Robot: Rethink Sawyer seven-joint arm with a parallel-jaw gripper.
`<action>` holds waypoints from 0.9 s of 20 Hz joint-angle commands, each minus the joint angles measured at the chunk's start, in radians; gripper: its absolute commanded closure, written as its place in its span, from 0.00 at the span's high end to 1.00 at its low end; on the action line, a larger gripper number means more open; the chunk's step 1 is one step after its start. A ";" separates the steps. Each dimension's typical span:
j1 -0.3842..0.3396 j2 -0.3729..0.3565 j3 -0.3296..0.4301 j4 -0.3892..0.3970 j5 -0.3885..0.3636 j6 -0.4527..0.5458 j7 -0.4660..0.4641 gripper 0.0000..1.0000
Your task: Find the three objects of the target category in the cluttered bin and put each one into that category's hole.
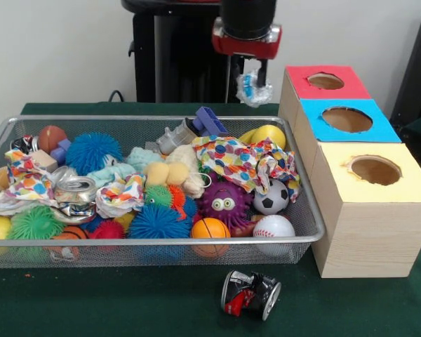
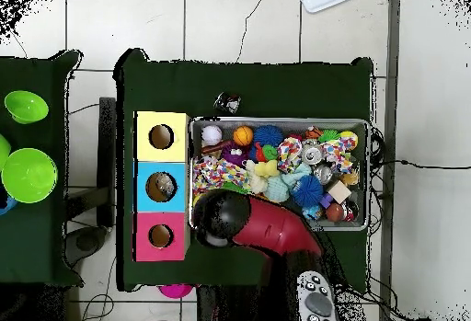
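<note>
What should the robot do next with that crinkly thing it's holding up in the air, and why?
Probably carry it sideways over a box hole and let go. The gripper hangs above the bin's back corner, shut on a crumpled clear wrapper, right beside the red-topped box. The overhead view already shows something inside the blue box's hole, so that one looks like the likely target, though I can't be sure.

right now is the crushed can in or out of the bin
Out. The crushed can lies on its side on the green cloth, in front of the mesh bin.

boxes: 3 (red (image 1: 325, 83), blue (image 1: 346, 119), yellow (image 1: 374, 170)) | wire bin (image 1: 305, 210): 1 | green bowls (image 2: 26, 107): 2
</note>
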 commanded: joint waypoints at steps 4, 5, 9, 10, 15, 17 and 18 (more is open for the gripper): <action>0.102 -0.031 -0.024 0.087 0.110 0.056 0.350 0.00; 0.111 -0.033 -0.028 0.091 0.117 0.054 0.352 0.00; 0.172 -0.042 -0.034 0.104 0.149 0.048 0.386 0.00; 0.182 -0.042 -0.035 0.107 0.156 0.043 0.390 0.00; 0.208 -0.016 -0.032 0.108 0.182 -0.007 0.397 0.00; 0.207 0.000 -0.031 0.098 0.185 -0.020 0.392 0.00; 0.212 0.004 -0.031 0.098 0.186 -0.025 0.394 0.00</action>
